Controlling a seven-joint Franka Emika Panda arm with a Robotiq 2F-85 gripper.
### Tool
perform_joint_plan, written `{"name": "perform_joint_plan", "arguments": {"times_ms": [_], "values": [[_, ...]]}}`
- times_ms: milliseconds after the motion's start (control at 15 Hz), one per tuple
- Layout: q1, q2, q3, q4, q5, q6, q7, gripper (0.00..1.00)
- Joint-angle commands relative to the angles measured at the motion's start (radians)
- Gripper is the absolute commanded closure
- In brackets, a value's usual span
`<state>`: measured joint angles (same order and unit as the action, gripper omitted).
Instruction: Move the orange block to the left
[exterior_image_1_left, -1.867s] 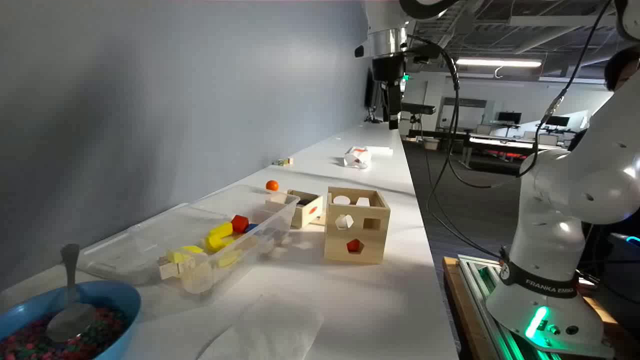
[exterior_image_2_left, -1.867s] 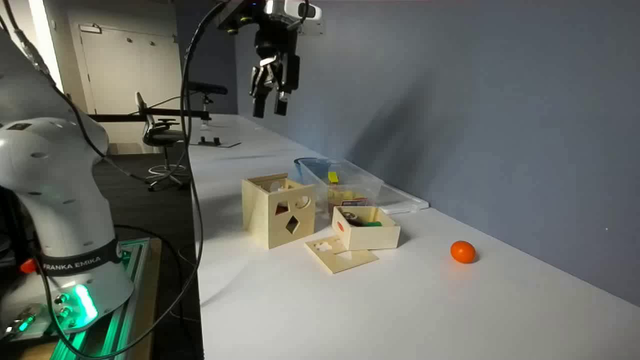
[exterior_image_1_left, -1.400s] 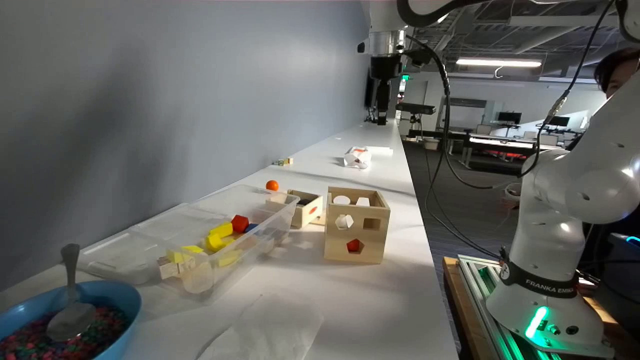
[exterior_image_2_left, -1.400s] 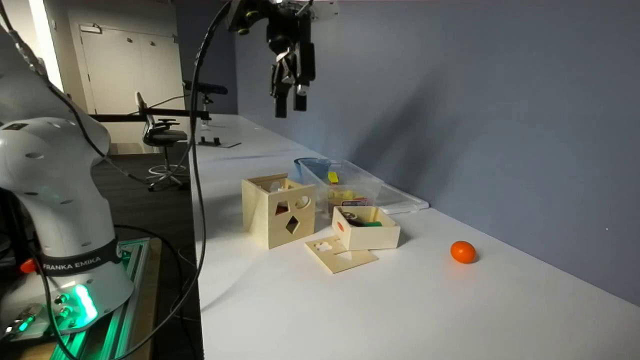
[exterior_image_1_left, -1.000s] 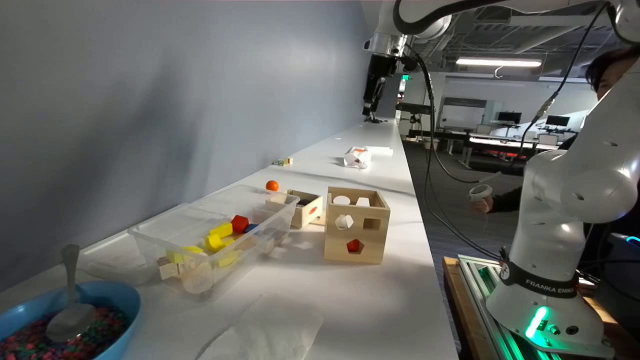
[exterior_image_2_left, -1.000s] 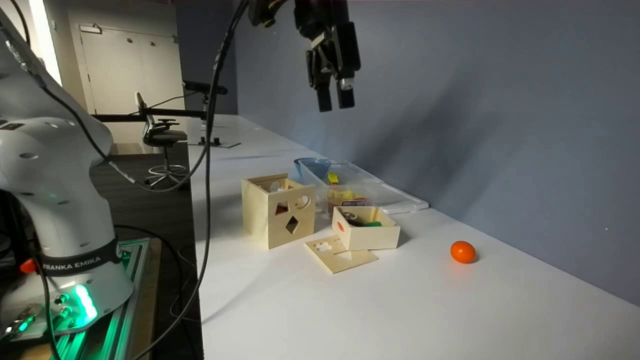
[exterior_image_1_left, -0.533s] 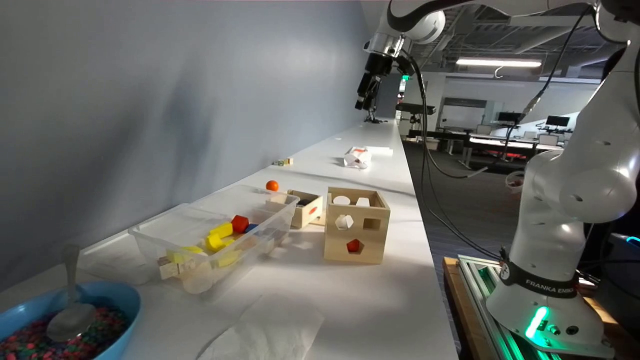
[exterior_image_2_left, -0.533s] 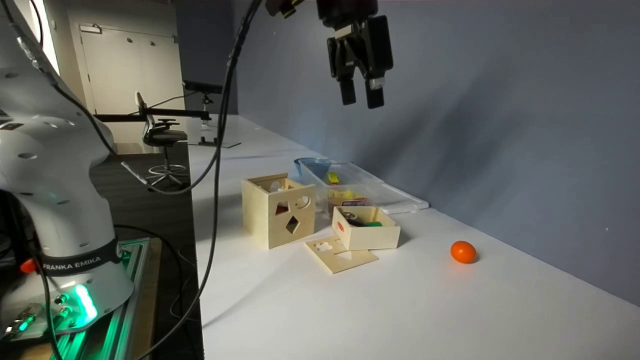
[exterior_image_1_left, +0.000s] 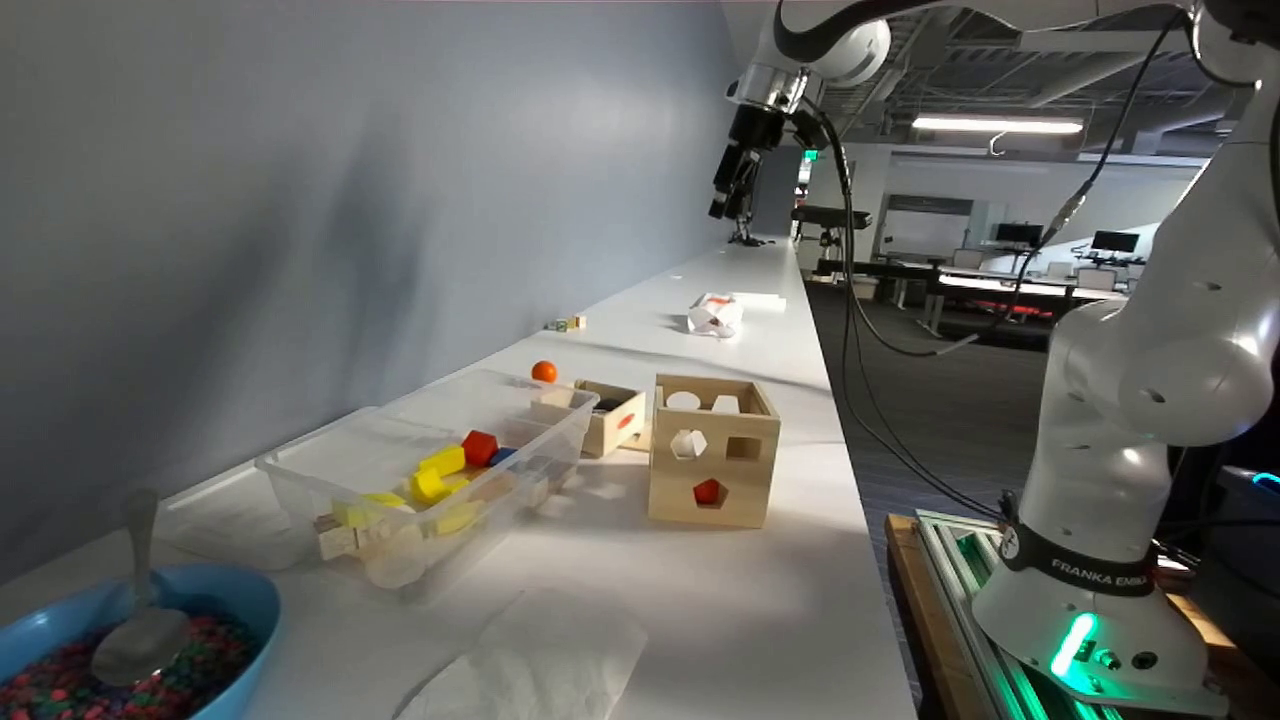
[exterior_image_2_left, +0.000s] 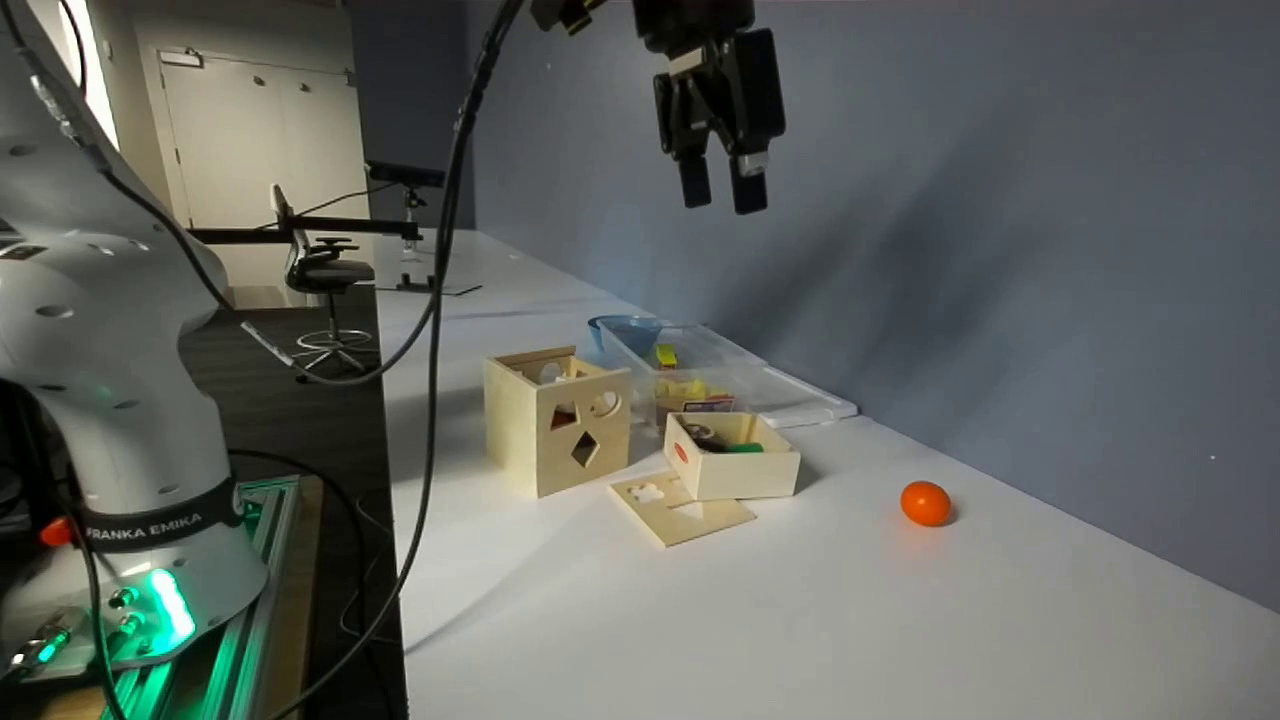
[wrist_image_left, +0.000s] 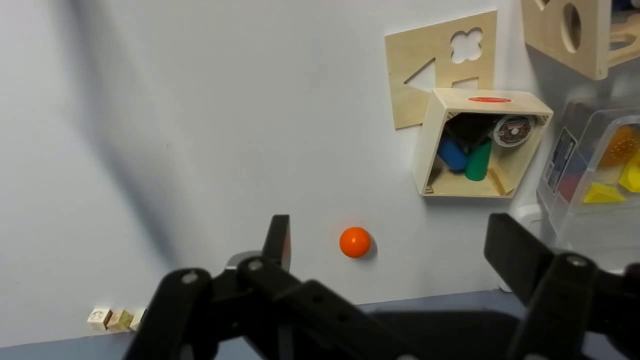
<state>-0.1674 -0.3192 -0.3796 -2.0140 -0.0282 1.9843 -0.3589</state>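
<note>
The gripper (exterior_image_2_left: 723, 190) hangs tilted, high above the white table (exterior_image_2_left: 800, 630), its two fingers (exterior_image_2_left: 750, 195) spread apart. The orange ball (exterior_image_2_left: 926, 503) sits on the table near the blue-grey wall (exterior_image_2_left: 1000, 250), well below the fingertips — in the wrist view it shows between them. Apart from the ball stands a small wooden box (exterior_image_2_left: 745, 478), holding a green cylinder (wrist_image_left: 478, 162) among other pieces and overlapping a thin cut-out board (exterior_image_2_left: 668, 524).

"FRANKA EMIKA" can be read on the black band (exterior_image_2_left: 150, 520) around the robot arm (exterior_image_2_left: 110, 340), above its green light (exterior_image_2_left: 172, 603).
</note>
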Motion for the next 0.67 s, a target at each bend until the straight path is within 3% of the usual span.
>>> {"name": "perform_joint_plan", "arguments": {"times_ms": [0,333,600], "values": [[-0.012,0.07,-0.005,0.034,0.061,0.078,0.006,0.0],[-0.022,0.353,-0.05,0.256,0.199,0.157,-0.123,0.0],[-0.092,0.561,0.027,0.458,0.322,0.116,-0.227,0.0]]}}
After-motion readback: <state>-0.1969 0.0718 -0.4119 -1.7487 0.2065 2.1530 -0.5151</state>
